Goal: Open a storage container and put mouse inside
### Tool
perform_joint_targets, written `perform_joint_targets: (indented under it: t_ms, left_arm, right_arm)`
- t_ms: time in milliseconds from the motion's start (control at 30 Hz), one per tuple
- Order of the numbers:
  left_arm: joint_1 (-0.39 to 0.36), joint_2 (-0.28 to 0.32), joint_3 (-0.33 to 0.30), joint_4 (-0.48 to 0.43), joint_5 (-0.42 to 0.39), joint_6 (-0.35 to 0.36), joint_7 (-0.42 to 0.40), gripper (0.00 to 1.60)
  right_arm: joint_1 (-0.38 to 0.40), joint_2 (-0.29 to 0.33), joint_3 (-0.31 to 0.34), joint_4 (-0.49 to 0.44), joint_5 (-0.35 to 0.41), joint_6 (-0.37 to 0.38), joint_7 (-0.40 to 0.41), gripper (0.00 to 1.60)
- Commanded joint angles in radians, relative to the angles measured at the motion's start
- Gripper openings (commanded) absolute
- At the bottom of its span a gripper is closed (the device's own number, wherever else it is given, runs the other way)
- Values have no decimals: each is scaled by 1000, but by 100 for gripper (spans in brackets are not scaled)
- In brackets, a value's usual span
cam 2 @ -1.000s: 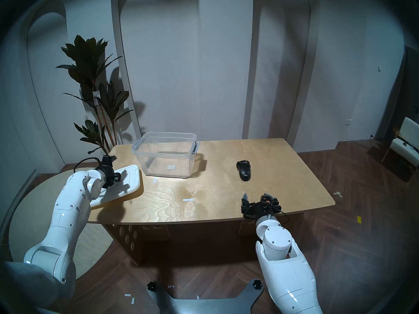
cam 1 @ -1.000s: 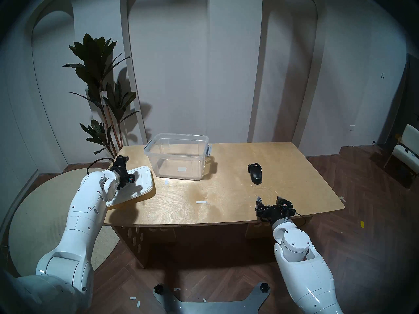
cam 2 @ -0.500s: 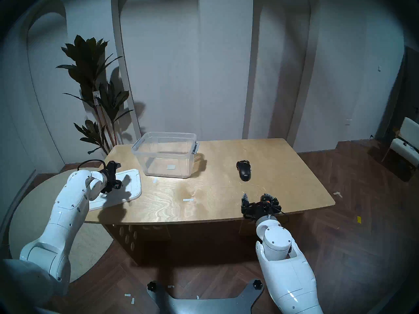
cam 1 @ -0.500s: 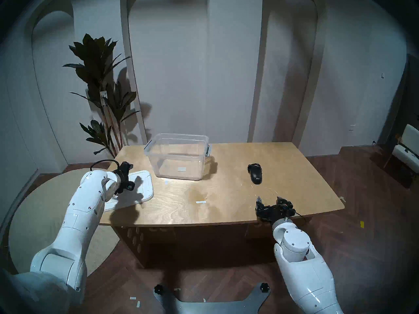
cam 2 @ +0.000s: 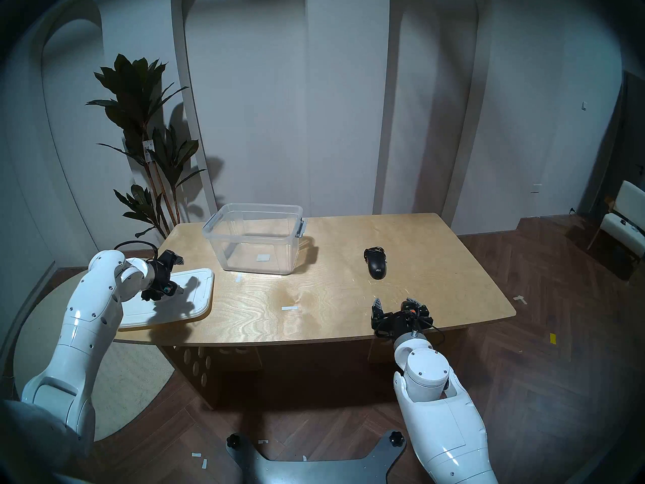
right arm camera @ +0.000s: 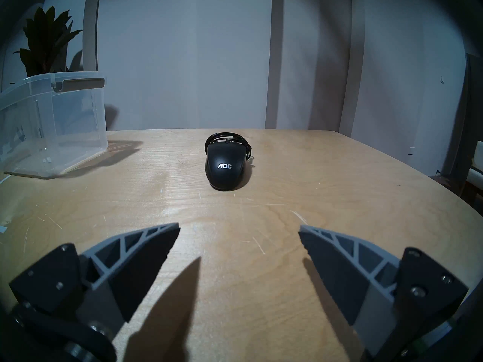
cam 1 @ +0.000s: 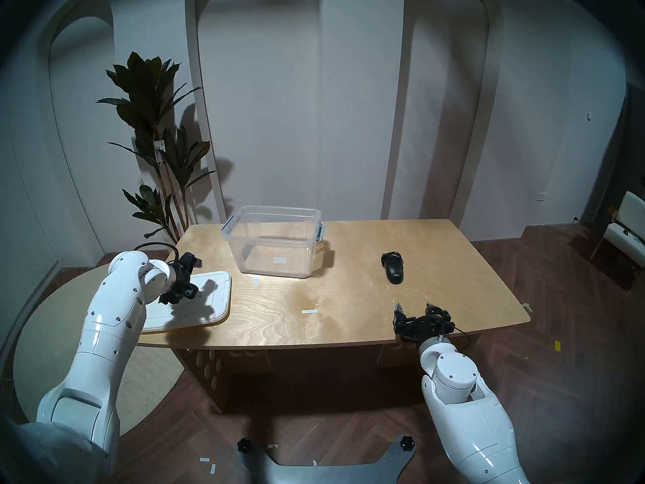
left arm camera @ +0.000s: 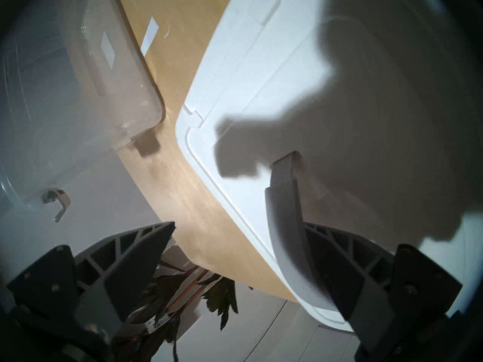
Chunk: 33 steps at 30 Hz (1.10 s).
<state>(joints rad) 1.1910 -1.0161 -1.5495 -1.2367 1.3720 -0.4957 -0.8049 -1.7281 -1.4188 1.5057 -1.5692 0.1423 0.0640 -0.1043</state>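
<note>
head view: one tub (cam 1: pixel 275 244), one lid (cam 1: pixel 213 298), one mouse (cam 1: pixel 393 267).

tub (cam 1: pixel 275 242) open, lid (cam 1: pixel 195 305) left, mouse (cam 1: pixel 393 267) right

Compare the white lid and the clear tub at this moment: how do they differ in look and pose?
The white plastic lid is opaque and flat; the clear plastic tub is see-through and deep. The lid lies at the table's left edge, overhanging it, beneath the open left tool; the tub stands upright farther back, uncovered and empty. Both are rectangular with rounded corners and rest on the wooden table.
</note>
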Motion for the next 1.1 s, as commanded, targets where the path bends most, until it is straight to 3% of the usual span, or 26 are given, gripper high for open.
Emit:
perform_joint_targets:
  t_ms: [0,133,300,433,567,767,933,967,1067]
  left_arm:
    - [-51,37,28,16,-2,-28,-123,160]
    - [-68,51,60,24,20,-69,-146,160]
    - [-51,42,-6,-24,-64,-78,-151,160]
    - [-36,47,-46,-76,-33,4,-133,160]
    - [-13,46,-99,-137,-134,-59,-159,160]
    - [30,53,-148,-217,-198,-69,-193,160]
    - [81,18,-260,-289,-294,-25,-154,160]
    - [82,0,-281,-286,-313,-23,-107,160]
    - [71,-60,-323,-275,-378,17,-75,160]
  right_arm:
    - [6,0,0,-24,0,-11,1,160]
    - [6,1,-1,-24,1,-11,0,160]
    - [6,2,-2,-24,3,-11,-2,160]
    - [7,3,-4,-23,4,-10,-3,160]
    - [7,4,-5,-22,5,-10,-4,160]
    - [7,6,-6,-23,7,-11,-5,160]
    - [7,7,-7,-22,8,-11,-7,160]
    - [8,8,-8,-22,9,-10,-7,160]
    - [9,9,-9,-20,10,-9,-8,160]
